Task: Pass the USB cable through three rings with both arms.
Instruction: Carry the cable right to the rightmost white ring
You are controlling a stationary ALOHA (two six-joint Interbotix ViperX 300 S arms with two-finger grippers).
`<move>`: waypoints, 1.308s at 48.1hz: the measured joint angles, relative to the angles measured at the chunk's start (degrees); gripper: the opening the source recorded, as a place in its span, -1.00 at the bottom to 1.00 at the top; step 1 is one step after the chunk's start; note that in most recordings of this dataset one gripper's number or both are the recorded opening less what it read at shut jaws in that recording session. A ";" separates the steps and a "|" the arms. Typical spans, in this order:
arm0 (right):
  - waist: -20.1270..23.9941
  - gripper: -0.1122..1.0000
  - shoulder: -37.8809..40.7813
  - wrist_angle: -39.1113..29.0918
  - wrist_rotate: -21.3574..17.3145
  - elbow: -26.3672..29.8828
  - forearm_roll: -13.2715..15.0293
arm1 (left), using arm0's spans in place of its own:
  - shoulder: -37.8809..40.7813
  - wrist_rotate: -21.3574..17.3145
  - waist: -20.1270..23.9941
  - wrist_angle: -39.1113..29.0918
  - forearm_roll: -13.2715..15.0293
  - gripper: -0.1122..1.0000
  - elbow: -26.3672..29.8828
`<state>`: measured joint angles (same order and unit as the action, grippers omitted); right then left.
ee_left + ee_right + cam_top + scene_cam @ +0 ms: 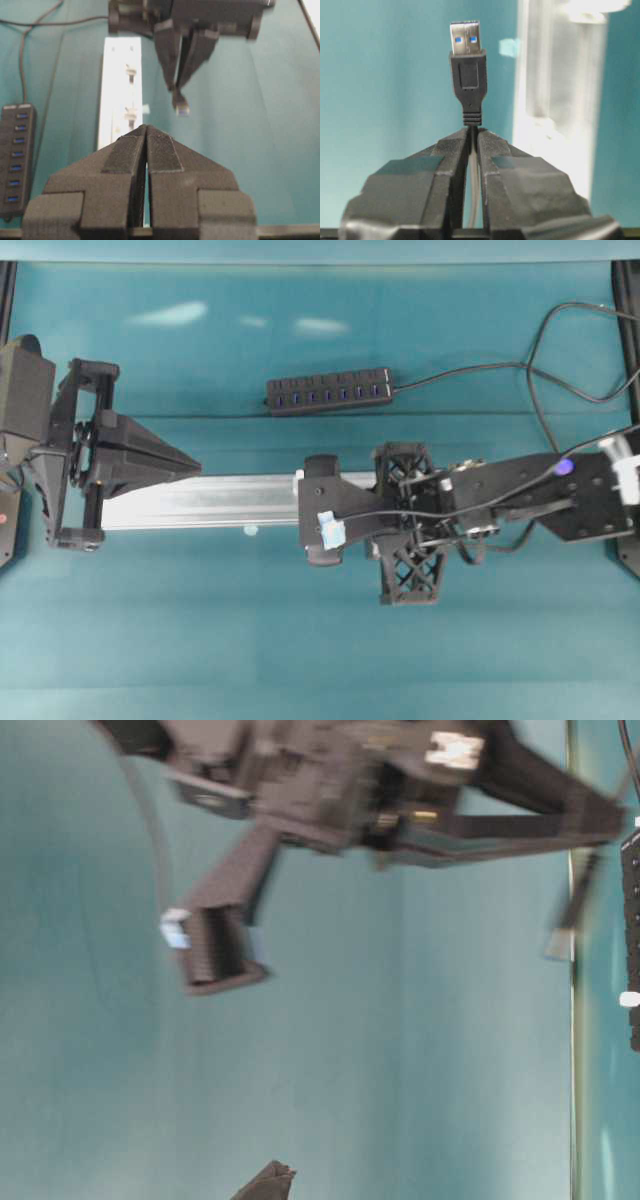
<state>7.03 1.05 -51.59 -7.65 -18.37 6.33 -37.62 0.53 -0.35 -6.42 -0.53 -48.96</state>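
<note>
Fig. legend, overhead view read L to R; all places given w.r.t. the silver rail (200, 502).

(a) Left gripper (190, 466): at the rail's L end, tip aimed along it. Its fingers (125, 152) are clenched on nothing, pads flush together. Judged to be parked there as the receiving side, lined up w/ the rail axis so it can take the plug once it comes through.

(b) Rail: lies lengthwise on the teal worktop (200, 640); the left wrist view shows small upright fittings (131, 72) along its centre line, prob. the rings, two in view.

(c) Right gripper (322, 525): over the rail's R part, reaching in from the R. Its fingers (447, 150) pinch the USB cable (468, 70) just behind the plug's strain relief, so the plug stands straight out past the tips, blue insert showing. Held that short, prob. so the stiff plug leads and can be steered. From the left wrist view the plug hangs beside the rail, not yet in line w/ any fitting.

(d) USB hub (328, 395): beyond the rail, well apart, not involved.
</note>
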 measured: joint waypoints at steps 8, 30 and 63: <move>-0.44 -0.93 -2.20 -5.54 0.18 1.49 2.55 | 0.00 0.09 0.09 0.00 0.00 -0.76 0.00; -0.35 -0.93 -9.67 -18.28 0.18 2.55 10.72 | 0.00 0.09 0.09 0.00 0.00 -0.76 0.53; -0.44 -0.93 -20.48 -29.00 0.18 -6.15 12.92 | 0.00 0.09 0.88 0.00 0.00 -0.76 0.53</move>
<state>6.59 -19.42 -80.60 -7.47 -24.52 19.25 -37.62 0.62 0.53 -6.42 -0.53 -48.43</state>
